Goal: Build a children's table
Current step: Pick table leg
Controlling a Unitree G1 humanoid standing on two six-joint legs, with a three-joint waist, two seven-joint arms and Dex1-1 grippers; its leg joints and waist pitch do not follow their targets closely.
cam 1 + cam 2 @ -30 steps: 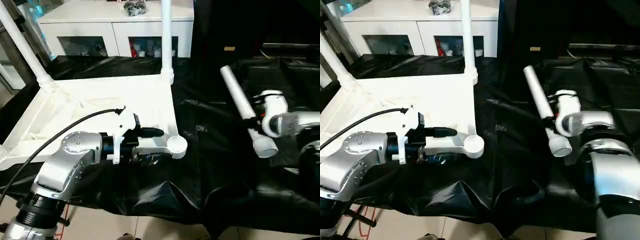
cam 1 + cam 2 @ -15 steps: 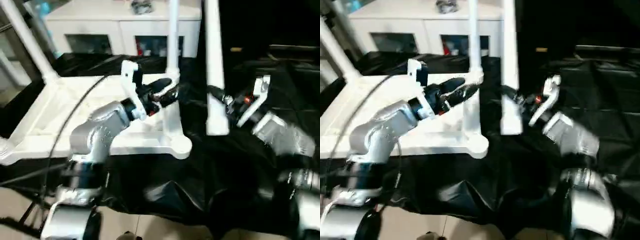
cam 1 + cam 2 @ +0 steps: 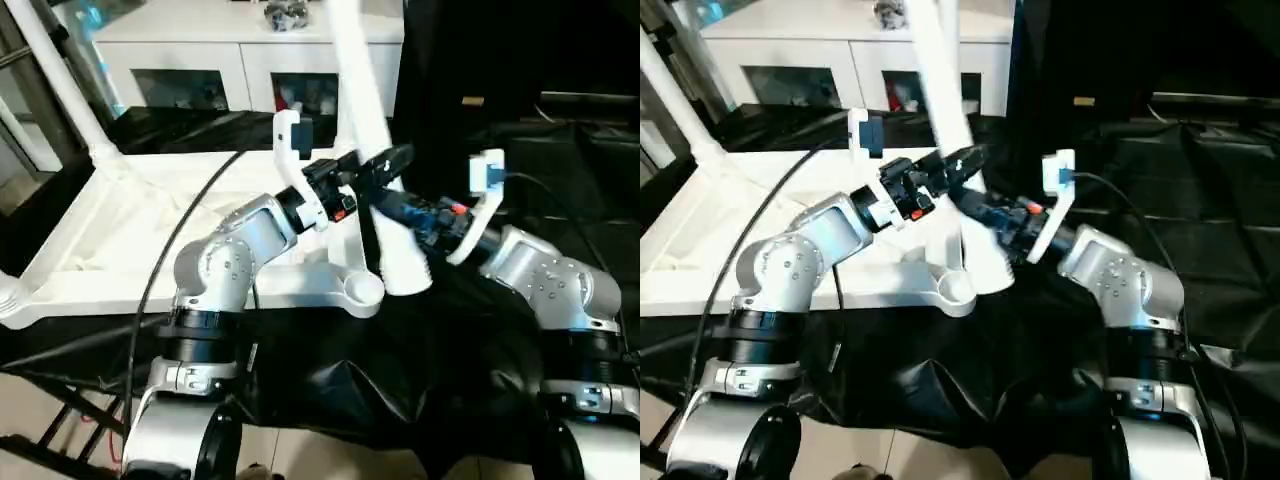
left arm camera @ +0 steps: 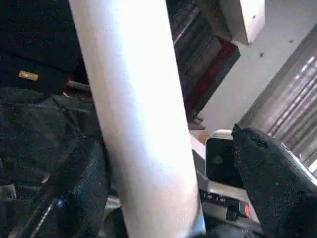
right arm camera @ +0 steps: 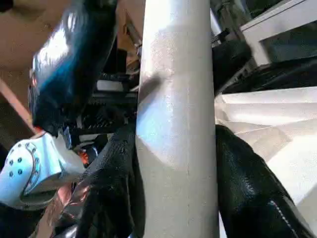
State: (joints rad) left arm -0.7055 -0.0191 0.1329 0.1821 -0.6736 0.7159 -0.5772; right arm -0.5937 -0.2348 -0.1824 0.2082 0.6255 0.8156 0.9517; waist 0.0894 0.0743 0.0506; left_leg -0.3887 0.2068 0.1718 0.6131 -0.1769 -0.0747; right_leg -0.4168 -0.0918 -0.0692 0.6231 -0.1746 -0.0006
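With the right end effector [image 3: 400, 212] gripping the tilted leg [image 3: 372, 150] and the left end effector [image 3: 385, 165] spread loosely around it, the leg's wide end could miss the near right corner socket [image 3: 362, 290] and skid off the tabletop [image 3: 190, 220].

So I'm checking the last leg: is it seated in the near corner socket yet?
Not yet. The near corner socket shows an open round mouth, and the leg leans tilted beside it, clamped in the right pincer.

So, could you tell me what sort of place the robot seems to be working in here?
Probably an indoor lab or workshop set up for robot trials. The work table is draped in black sheeting, a white cabinet with glass doors stands behind it, and the upturned children's table top lies on the sheeting for assembly.
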